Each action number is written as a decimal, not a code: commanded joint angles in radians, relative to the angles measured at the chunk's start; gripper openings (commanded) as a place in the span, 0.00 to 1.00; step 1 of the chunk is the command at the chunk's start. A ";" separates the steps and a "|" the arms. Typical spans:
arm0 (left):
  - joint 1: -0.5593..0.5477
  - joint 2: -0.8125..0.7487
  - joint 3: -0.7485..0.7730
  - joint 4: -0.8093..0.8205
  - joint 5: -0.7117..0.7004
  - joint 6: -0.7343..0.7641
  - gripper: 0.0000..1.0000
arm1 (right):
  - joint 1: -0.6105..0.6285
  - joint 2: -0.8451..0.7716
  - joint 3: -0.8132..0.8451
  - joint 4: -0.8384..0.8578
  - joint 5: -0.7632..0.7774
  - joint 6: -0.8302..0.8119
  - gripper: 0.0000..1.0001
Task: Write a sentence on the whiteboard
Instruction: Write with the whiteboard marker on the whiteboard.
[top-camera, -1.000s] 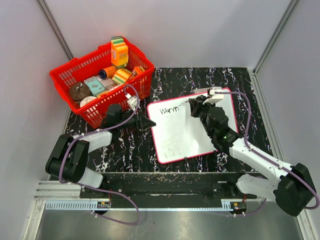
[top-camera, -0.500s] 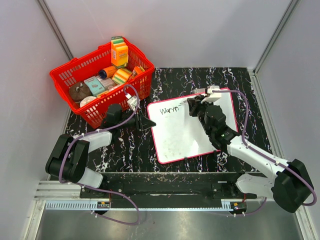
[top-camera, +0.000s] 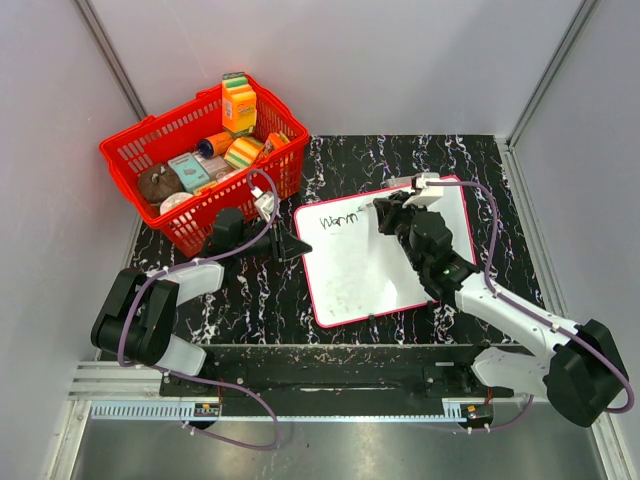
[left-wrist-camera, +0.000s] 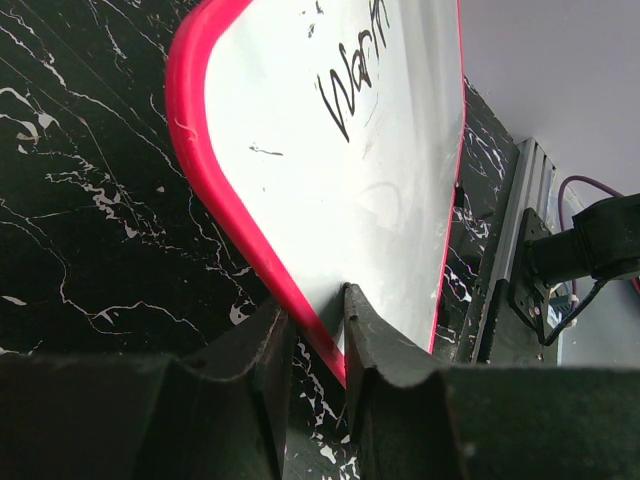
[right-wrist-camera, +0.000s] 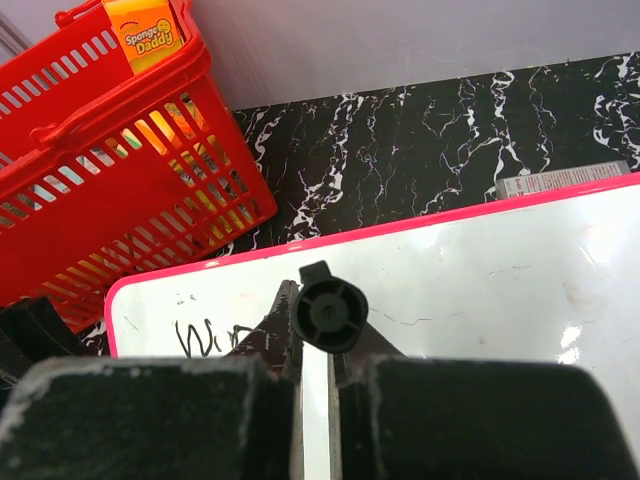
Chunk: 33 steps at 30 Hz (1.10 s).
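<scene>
Table (top-camera: 250, 300) is black stone-look with white veins, glossy. The whiteboard (top-camera: 360, 275) is held at a slant above it at centre-right, turned a bit askew: smooth shiny white sheet, thin red-pink frame, rounded corners, faint grey smudges on the lower part. Black handwriting reading "Warm" (top-camera: 338, 219) sits near its top-left corner.

The left gripper (top-camera: 298, 247), matte black with wedge-shaped fingers, is at the board's left edge. In the left wrist view one finger is on each side of the pink frame, pinching it.

The right gripper (top-camera: 386, 210) is over the board's upper middle, just right of the writing. Its fingers are closed on a black marker (right-wrist-camera: 328, 313), which from the right wrist shows as a round ribbed end. The tip is hidden, so I can't tell whether it touches the board.

A red plastic lattice basket (top-camera: 285, 170) stands at the far left, beside the board's top-left corner. It holds boxes and a sponge pack.
</scene>
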 joint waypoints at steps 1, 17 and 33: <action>-0.025 0.008 0.019 -0.006 -0.014 0.108 0.00 | -0.007 -0.029 -0.019 -0.011 -0.014 0.021 0.00; -0.025 0.008 0.019 -0.011 -0.016 0.111 0.00 | -0.007 -0.077 -0.071 -0.040 -0.030 0.043 0.00; -0.026 0.006 0.019 -0.015 -0.019 0.113 0.00 | -0.010 -0.098 -0.069 -0.055 0.007 0.014 0.00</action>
